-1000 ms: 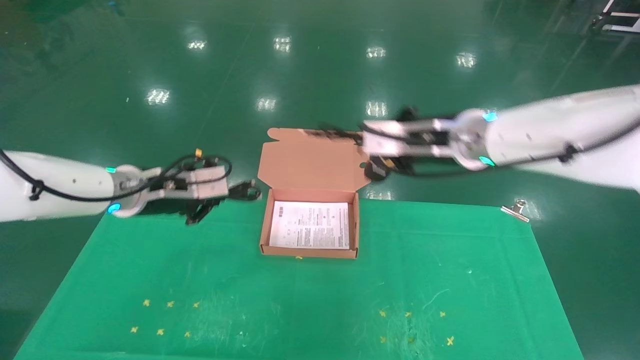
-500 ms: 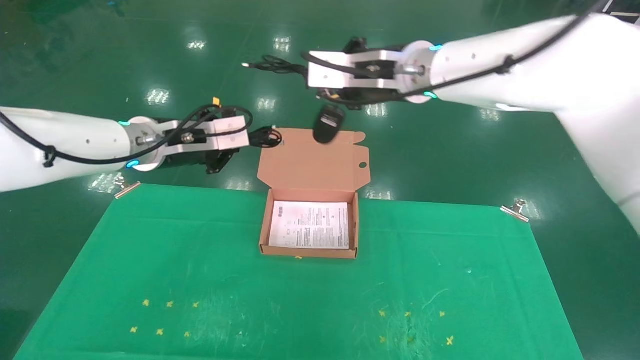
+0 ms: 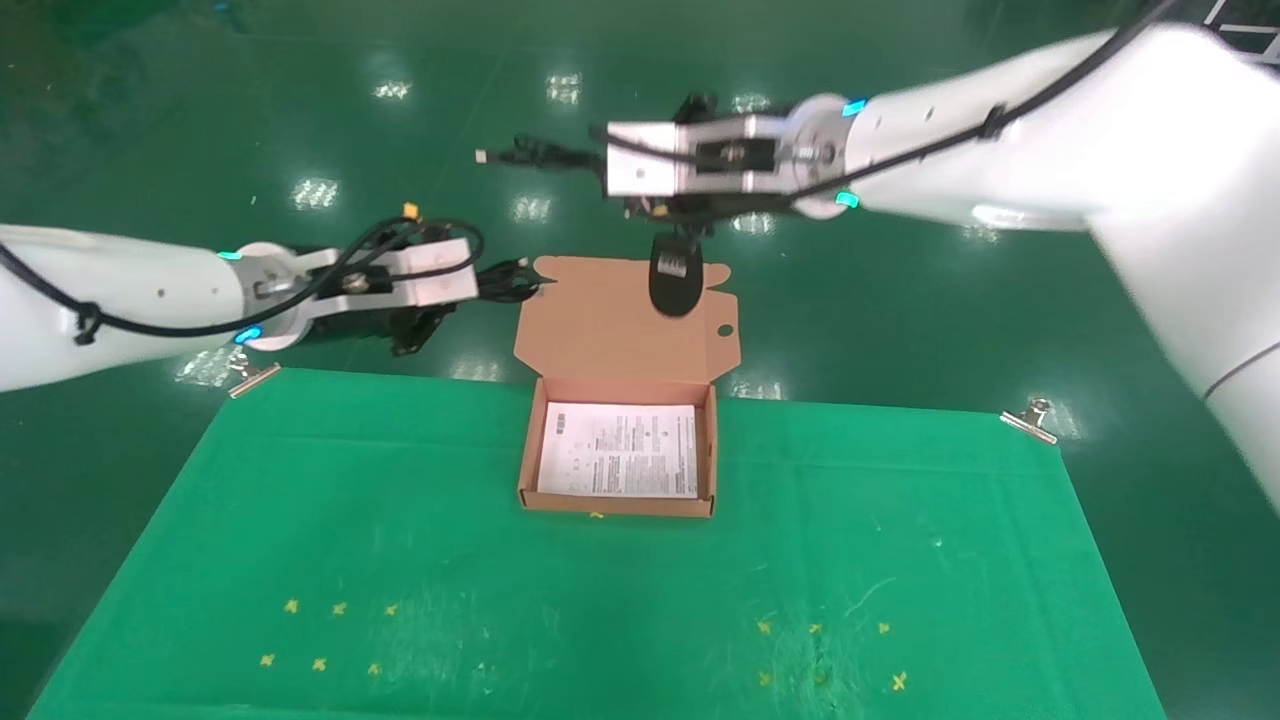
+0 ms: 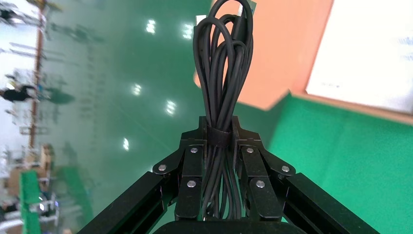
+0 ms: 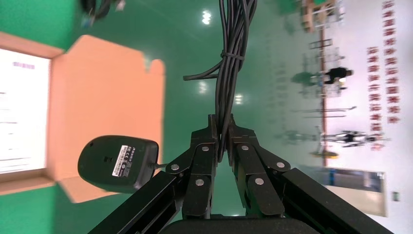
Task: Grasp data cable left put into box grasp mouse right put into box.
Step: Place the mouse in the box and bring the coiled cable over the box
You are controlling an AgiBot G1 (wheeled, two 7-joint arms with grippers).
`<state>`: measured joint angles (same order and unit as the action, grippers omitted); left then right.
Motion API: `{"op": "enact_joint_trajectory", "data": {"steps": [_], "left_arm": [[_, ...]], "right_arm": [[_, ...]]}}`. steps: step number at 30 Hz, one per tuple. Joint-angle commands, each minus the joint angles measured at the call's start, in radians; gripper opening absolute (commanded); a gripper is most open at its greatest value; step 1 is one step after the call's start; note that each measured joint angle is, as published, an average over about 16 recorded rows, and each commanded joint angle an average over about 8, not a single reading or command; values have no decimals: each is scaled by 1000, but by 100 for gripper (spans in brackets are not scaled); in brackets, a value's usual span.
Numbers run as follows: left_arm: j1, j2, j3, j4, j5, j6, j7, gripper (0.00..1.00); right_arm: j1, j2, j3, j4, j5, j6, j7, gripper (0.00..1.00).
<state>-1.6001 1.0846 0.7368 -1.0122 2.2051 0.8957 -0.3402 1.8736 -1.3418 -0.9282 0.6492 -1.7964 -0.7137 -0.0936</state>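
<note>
two arms aloft, both loaded. box (image 3: pixel 620 455): open on the bench (image 3: pixel 400 560), only a printed sheet inside. right end effector (image 3: pixel 560 160): beyond the box, clamped on the cord; mouse (image 3: pixel 677 277) dangles over the flap. left end effector (image 3: pixel 500 283): clenched on data cable (image 4: pixel 221 97), left of the flap. step: carry; next, lower in.

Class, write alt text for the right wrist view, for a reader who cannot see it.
The right gripper is shut on the mouse's bundled black cord, so the black mouse dangles label-side up beside its fingers. Behind the mouse is the open flap of the cardboard box, with a printed white sheet lying inside the box.
</note>
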Motion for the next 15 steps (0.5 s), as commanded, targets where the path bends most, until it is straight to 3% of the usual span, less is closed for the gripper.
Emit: {"op": "enact_joint_trajectory", "data": {"steps": [1, 15], "left_arm": [[5, -6, 0, 3, 2, 2, -3, 0], [29, -64, 18, 32, 120, 48, -96, 0]], "right_arm": [[-6, 2, -4, 0, 3, 0, 3, 0], [-101, -20, -90, -35, 76, 38, 3, 0]]}}
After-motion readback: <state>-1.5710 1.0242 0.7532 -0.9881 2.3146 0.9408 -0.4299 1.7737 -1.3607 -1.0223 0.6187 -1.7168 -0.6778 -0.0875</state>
